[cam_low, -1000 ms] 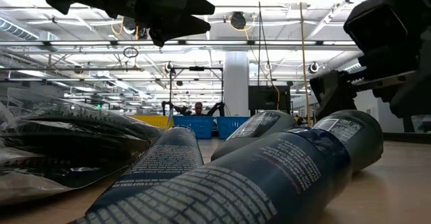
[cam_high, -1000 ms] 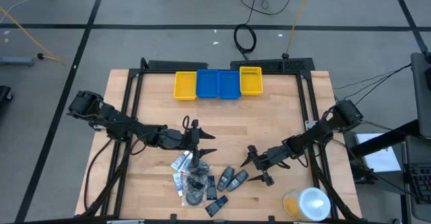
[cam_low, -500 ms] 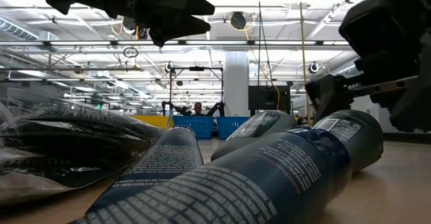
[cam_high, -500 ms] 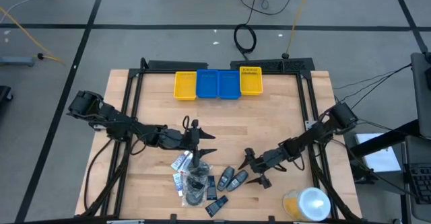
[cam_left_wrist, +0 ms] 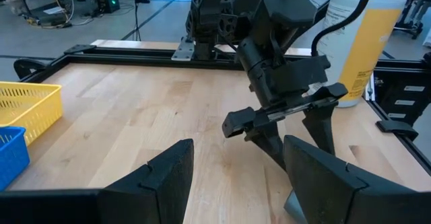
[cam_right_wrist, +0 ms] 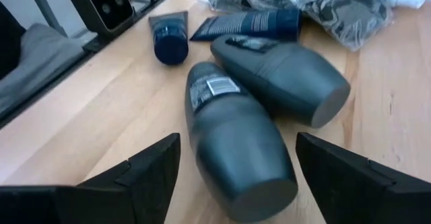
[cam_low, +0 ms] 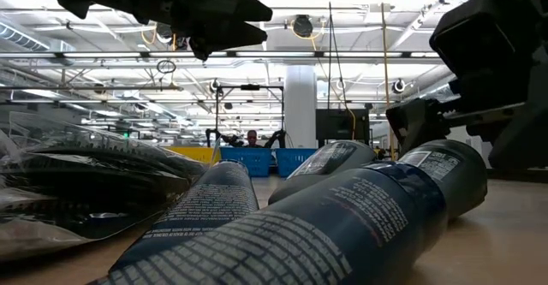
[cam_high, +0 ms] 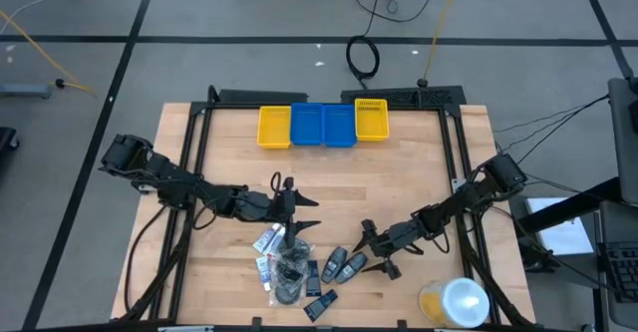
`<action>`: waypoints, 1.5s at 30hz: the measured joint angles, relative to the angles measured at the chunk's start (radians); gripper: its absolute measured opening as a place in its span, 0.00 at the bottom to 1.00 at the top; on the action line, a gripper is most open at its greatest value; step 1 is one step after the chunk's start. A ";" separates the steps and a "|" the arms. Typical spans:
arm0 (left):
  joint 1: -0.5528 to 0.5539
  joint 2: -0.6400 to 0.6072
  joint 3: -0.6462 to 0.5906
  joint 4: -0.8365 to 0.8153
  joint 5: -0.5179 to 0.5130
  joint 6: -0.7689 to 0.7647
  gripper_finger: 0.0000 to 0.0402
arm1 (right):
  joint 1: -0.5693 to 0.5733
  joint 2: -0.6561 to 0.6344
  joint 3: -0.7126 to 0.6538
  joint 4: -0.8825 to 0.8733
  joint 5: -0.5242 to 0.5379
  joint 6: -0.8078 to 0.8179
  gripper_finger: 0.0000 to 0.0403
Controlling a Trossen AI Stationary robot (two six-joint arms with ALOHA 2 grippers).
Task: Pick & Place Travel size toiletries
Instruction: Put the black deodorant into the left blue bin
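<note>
The toiletries lie in a heap near the table's near edge: white-and-blue tubes (cam_high: 267, 240), black packets (cam_high: 289, 274), two dark tubes (cam_high: 319, 306) and two dark grey bottles (cam_high: 347, 264) lying on their sides. My right gripper (cam_high: 372, 252) is open, level with the table just right of the bottles. In the right wrist view its gripper (cam_right_wrist: 237, 139) has a finger on either side of the nearer bottle's (cam_right_wrist: 232, 136) flat end, apart from it. My left gripper (cam_high: 307, 214) hangs open above the heap's far side, holding nothing.
A row of yellow (cam_high: 274, 126) and blue bins (cam_high: 322, 125) stands at the far edge. A large yellow container with a white lid (cam_high: 454, 300) lies at the near right corner. Bare wood lies between the bins and the heap. A black frame (cam_high: 461, 187) borders the table.
My right gripper has slid a little toward the table's near edge, closer to the dark grey bottles, staying open. The left arm and the toiletries have kept still.
</note>
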 joint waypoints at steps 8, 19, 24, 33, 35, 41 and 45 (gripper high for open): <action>0.000 0.000 0.000 0.000 0.000 0.001 0.57 | 0.000 0.000 0.000 -0.005 -0.002 0.000 0.59; 0.000 0.000 0.000 0.000 -0.001 0.002 0.57 | 0.000 -0.001 0.000 -0.012 -0.054 0.000 0.46; 0.000 0.000 0.000 0.000 -0.002 0.002 0.57 | 0.000 0.000 0.000 -0.003 -0.053 -0.002 0.46; 0.000 0.000 0.000 0.000 -0.002 0.002 0.57 | 0.000 -0.011 0.000 -0.008 -0.050 -0.024 0.46; 0.000 0.000 0.000 0.001 -0.002 0.002 0.57 | 0.000 -0.033 -0.001 -0.019 -0.050 -0.032 0.46; 0.000 0.000 0.000 0.001 -0.002 0.002 0.57 | 0.000 -0.161 -0.001 -0.116 -0.047 -0.064 0.46; 0.000 0.000 0.000 0.001 -0.003 0.002 0.57 | -0.001 -0.270 -0.001 -0.207 0.011 -0.097 0.46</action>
